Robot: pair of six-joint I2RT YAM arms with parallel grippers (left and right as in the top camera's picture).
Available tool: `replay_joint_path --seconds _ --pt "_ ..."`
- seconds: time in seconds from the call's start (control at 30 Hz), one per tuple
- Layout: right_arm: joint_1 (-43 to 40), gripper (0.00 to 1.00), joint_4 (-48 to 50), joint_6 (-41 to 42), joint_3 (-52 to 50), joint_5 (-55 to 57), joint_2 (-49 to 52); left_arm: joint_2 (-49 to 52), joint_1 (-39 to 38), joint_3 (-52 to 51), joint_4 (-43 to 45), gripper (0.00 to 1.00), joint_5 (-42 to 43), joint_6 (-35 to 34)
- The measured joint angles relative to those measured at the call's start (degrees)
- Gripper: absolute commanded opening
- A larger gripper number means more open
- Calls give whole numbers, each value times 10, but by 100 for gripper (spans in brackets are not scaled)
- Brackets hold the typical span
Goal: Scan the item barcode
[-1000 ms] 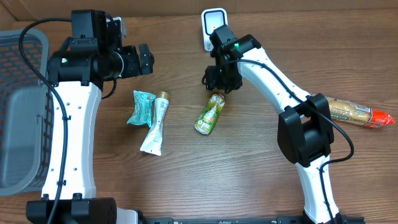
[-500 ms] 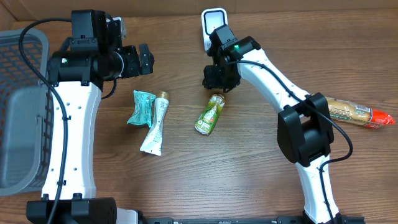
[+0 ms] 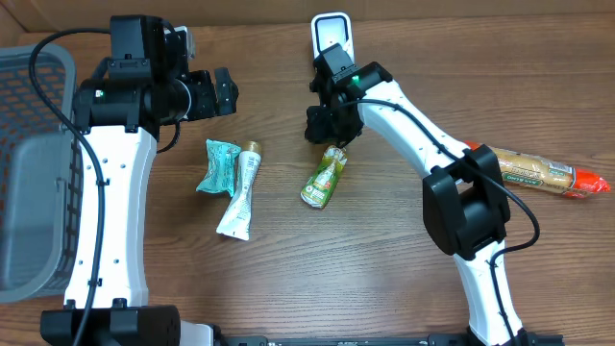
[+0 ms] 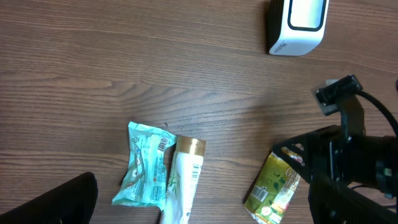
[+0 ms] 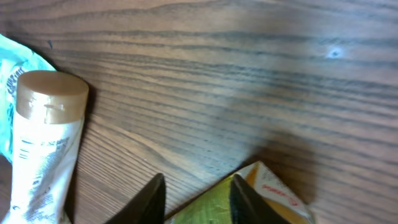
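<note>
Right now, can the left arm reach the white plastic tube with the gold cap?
Probably yes. The left gripper hangs open near the white tube with nothing standing between them; only the teal packet lies against the tube's side.

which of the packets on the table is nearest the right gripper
The green-yellow pouch, just under the right gripper; teal packet and white tube lie further left, the orange-tipped pack far right.
</note>
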Motion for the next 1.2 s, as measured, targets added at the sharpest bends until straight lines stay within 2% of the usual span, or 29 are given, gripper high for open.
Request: replay_joint_path --seconds 0.23,0.57,0.7,0.83,0.87,0.9,0.93,0.97,1.1,1.2 --pt "11 30 -70 1 0 12 0 0 0 0 0 100 0 0" --pt "-14 30 -261 1 -1 57 0 0 0 0 0 99 0 0" --pt "-15 35 -328 0 -1 43 0 0 0 0 0 99 0 0" --pt "16 46 -347 0 -2 31 0 0 0 0 0 99 0 0" --pt "28 47 -344 0 -2 28 0 0 0 0 0 99 0 0" --pt "45 42 -338 1 -2 26 0 0 0 0 0 100 0 0" --pt "57 31 -331 0 -2 24 0 0 0 0 0 100 0 0" --pt "73 24 -317 1 -2 24 0 0 0 0 0 100 0 0" --pt "132 22 -258 0 -2 35 0 0 0 0 0 100 0 0" --pt "144 22 -237 -2 -2 61 0 0 0 0 0 100 0 0"
